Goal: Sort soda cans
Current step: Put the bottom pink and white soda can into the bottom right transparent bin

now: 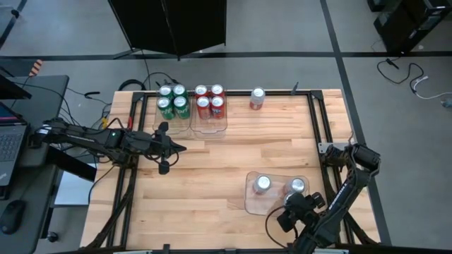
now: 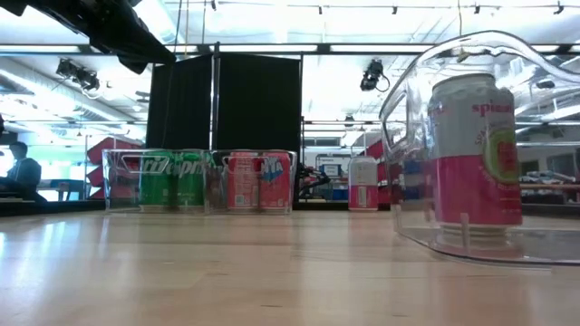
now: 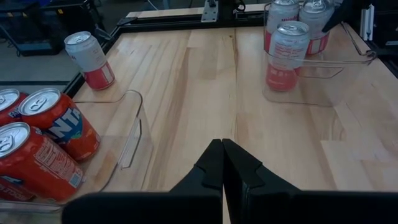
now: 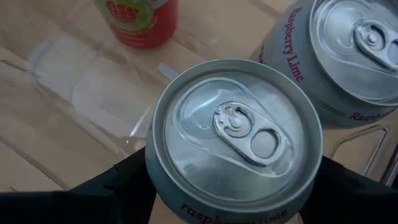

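Several green soda cans (image 1: 172,101) and several red ones (image 1: 210,101) stand in two clear trays at the table's far edge. One silver-grey can with a red label (image 1: 257,99) stands alone to their right. A third clear tray (image 1: 251,204) at the near right holds two silver-grey cans (image 1: 263,183) (image 1: 298,185). My right gripper (image 1: 295,206) hangs over that tray's near side, open around a third silver-grey can (image 4: 236,137). My left gripper (image 3: 222,168) is shut on nothing, above the table at the left, near the green cans. My right gripper comes down from above, slanting, with one finger (image 4: 118,186) on each side of the can's wall (image 4: 154,186) just below the rim. The can is upright, its silver top facing the wrist camera. Whether its base stands on the tray floor is hidden.
Bare wood lies between the far trays and the near right tray. A black metal frame (image 1: 318,120) runs along the table's edges. A neighbouring can (image 4: 348,43) stands close beside the one between my right gripper's fingers inside the tray.
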